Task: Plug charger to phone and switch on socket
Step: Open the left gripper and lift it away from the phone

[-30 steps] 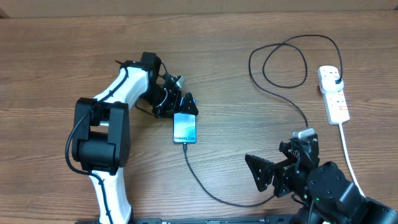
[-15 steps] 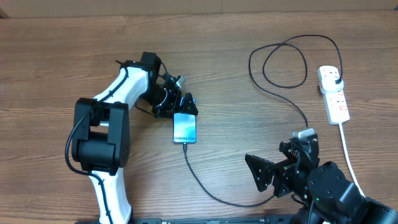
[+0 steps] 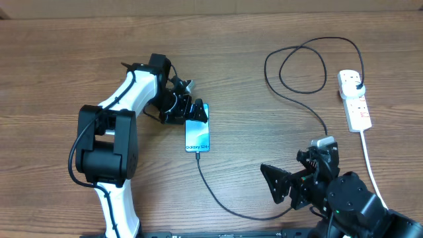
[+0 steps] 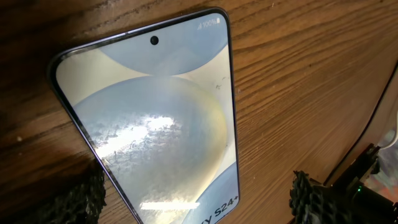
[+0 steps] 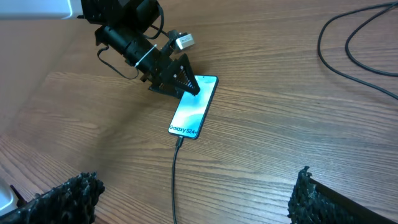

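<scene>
- Left gripper (image 3: pixel 195 112): jaws apart, clamped on nothing; low over the table; fingers (image 4: pixel 79 200) on either side of the phone.
- Phone (image 3: pixel 197 136): flat, screen up and lit; one end at the left gripper's fingertips, the rest reaching away from them; contact with a finger cannot be told.
- Charger (image 5: pixel 173 183): tip in the phone's end farthest from the left gripper; cable passes beneath the right gripper, loops beyond it; plug (image 3: pixel 357 84) seated in the socket.
- Socket (image 3: pixel 357 109): well apart from both grippers, nearer the right one, out behind its fingers; switch position too small to tell.
- Right gripper (image 3: pixel 274 186): jaws wide apart, empty; held above the table, facing the phone, well apart from it.
</scene>
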Available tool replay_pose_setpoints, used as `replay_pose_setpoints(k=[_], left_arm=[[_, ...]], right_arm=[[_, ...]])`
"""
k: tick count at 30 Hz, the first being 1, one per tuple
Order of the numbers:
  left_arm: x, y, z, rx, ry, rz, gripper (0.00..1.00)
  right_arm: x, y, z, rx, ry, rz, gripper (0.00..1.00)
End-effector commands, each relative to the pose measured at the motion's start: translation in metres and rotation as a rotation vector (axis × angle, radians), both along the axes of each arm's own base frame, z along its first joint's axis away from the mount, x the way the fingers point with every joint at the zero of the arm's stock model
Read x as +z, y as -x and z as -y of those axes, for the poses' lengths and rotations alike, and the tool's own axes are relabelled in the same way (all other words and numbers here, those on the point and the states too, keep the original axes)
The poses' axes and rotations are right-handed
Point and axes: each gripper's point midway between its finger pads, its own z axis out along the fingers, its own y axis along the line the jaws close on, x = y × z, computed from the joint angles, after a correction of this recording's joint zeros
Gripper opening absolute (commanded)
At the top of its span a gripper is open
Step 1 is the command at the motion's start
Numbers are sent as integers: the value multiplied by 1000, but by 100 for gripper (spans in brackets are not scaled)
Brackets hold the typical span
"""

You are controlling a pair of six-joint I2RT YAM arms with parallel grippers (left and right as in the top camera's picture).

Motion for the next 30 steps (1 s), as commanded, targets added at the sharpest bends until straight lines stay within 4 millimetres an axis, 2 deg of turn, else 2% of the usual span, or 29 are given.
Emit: replay_pose_setpoints(k=[1,4,6,7,9,11,12,16,21,23,26,30], left_arm=[[-42,18,-30,-33,-191,-71,100],[-38,28,-36,-31,-206,-116,100],[-29,31,-47,-26,-245,-123,100],[-24,30,-51,-22,-256,-112,100],[-6,25,-53,-7,-248,-68,100],[20,18,-52,28,-241,3,100],[32,15,-52,37,-236,40,100],[99,8,-46,48,-202,247,100],[177,23,-44,62,-210,487,100],[204,35,-48,78,-215,575,100],[225,59,-57,103,-217,651,100],[230,100,-70,193,-210,689,100]], right_arm=[[11,0,0,0,-29,18,100],[11,0,0,0,-29,17,100],[11,0,0,-1,-29,19,100],[11,-1,1,-10,-26,24,94],[12,-6,7,-49,-10,42,66],[13,-9,11,-73,-1,53,48],[13,-10,12,-81,3,57,35],[13,-14,19,-176,-54,26,4],[7,-24,33,-322,-67,-7,4],[-2,-28,47,-447,-61,-35,4],[-15,-32,62,-582,-44,-78,4],[-29,-39,78,-716,-21,-143,4]])
